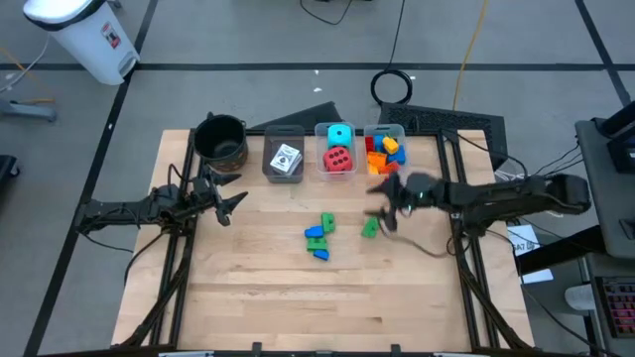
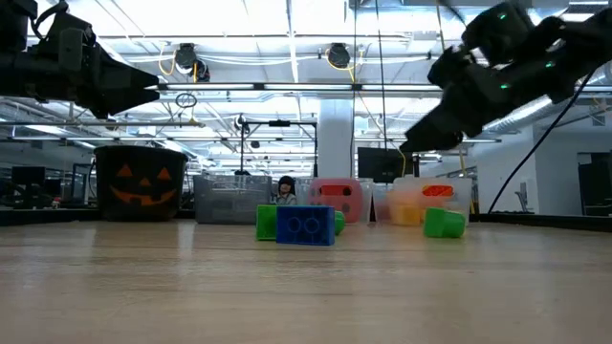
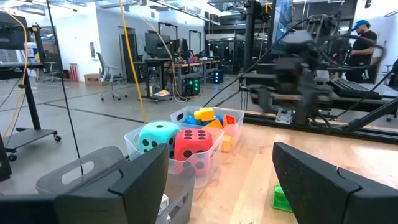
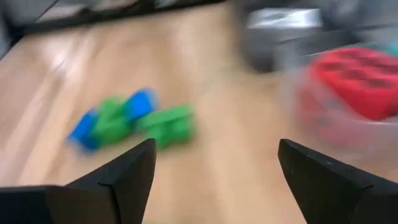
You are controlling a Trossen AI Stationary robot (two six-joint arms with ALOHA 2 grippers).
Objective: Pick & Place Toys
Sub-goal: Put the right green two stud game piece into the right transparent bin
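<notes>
A small heap of green and blue bricks lies mid-table, and shows again in the low view and the right wrist view. To its right a single green brick rests on the wood. My right gripper hangs open above the table, just beyond that brick on its far right, with nothing between its fingers. At the left edge my left gripper waits, held level and open, also with nothing between its fingers.
Along the far edge stand a black pot, a grey bin with white cards, a clear bin with the cyan and red dotted cubes, and a clear bin of mixed bricks. A thin cable lies by the right arm.
</notes>
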